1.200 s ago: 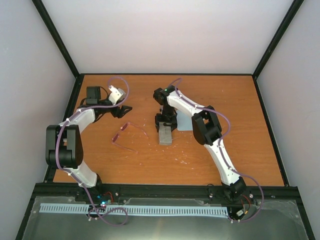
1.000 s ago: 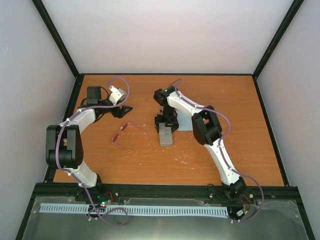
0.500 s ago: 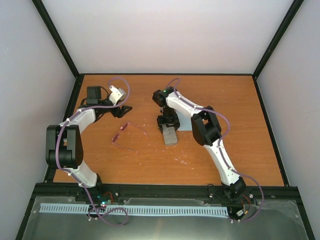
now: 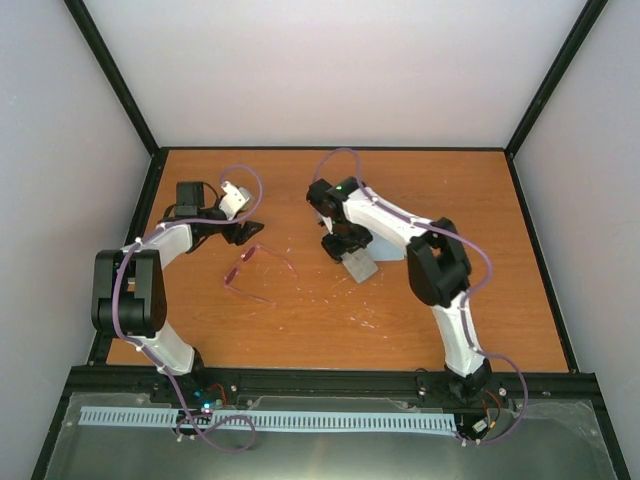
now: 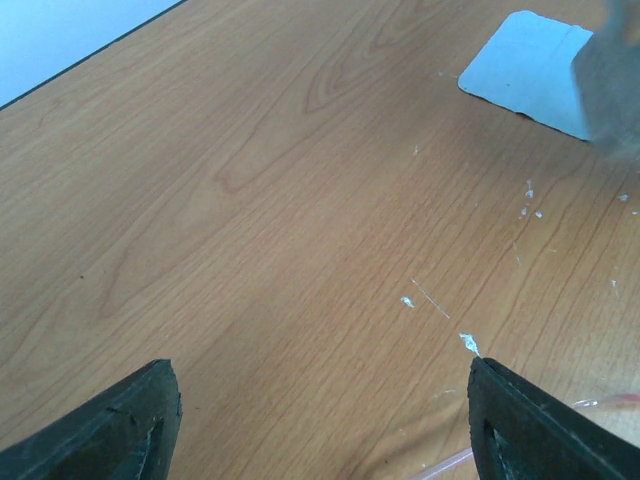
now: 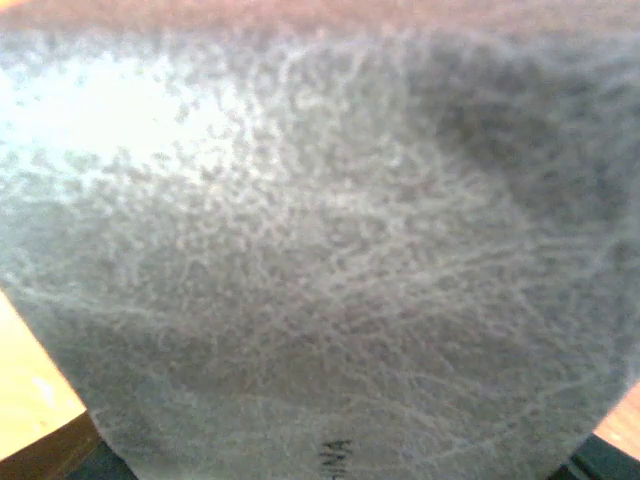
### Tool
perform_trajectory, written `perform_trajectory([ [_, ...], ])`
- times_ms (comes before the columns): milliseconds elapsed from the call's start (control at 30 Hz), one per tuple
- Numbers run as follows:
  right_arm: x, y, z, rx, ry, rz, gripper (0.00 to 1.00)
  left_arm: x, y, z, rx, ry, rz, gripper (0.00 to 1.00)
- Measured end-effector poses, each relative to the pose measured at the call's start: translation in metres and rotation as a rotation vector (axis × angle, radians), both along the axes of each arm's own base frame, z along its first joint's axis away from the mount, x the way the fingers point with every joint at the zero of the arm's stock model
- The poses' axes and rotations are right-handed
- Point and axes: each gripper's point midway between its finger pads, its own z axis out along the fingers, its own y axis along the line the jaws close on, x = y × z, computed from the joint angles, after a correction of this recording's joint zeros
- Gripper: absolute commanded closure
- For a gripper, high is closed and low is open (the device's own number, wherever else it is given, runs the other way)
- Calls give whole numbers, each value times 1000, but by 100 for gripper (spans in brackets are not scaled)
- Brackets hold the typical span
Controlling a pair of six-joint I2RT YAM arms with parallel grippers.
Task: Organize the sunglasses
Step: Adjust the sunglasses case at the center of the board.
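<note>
The right claw [image 4: 342, 243], clamped on the grey case [image 4: 360, 267], has swung it aside; the sunglasses [image 4: 252, 270] lie untouched near the wide-open, empty left claw [image 4: 245, 231], still unpacked.

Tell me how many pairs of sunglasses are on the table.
1. The sunglasses lie unfolded on the table, just nearer than the left gripper and left of the grey case held by the right gripper. The case's inside isn't visible, so another could be hidden.
</note>
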Motion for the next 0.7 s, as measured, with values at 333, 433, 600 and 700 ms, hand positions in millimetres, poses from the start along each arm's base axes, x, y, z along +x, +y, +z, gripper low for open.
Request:
perform_trajectory([
  [333,-40,-39,31,43,-87,365,35,-1,0,-1,29,-42,-34,22],
  [433,-56,-51,17,19,-31,451,34,-1,-1,-1,33,-50,-41,22],
  [600,-61,-60,5,-25,9,549,32,-1,-1,-1,38,-56,-48,22],
  [700,-60,-62,-2,-47,24,579,34,-1,-1,-2,39,-57,-50,22],
])
